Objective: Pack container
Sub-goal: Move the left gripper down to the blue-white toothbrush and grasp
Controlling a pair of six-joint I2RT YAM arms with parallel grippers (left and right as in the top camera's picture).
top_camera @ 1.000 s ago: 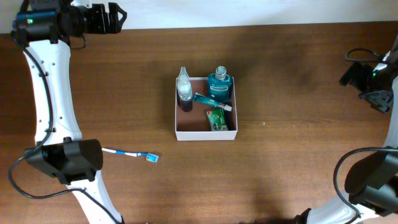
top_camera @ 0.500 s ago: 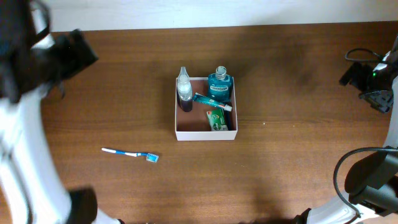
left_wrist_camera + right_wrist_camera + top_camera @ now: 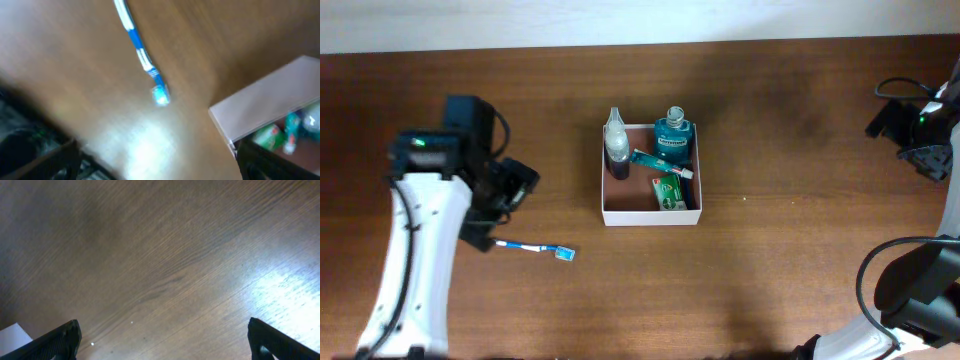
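Container (image 3: 651, 217) sits mid-table, already holding a blue mouthwash bottle (image 3: 673, 137), a clear bottle (image 3: 616, 145), a tube (image 3: 662, 163) and a green packet (image 3: 669, 191). Left gripper (image 3: 508, 192) hangs well off to the container's left, fingers spread wide, nothing in them. Toothbrush (image 3: 530, 246) lies on the wood between that gripper and the container. Right gripper (image 3: 165, 347) is way out past the container's right side, spread and empty too.

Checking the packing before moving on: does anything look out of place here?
Only the toothbrush: it lies on the table left of the container, not in it. Nothing looks spilled or damaged.
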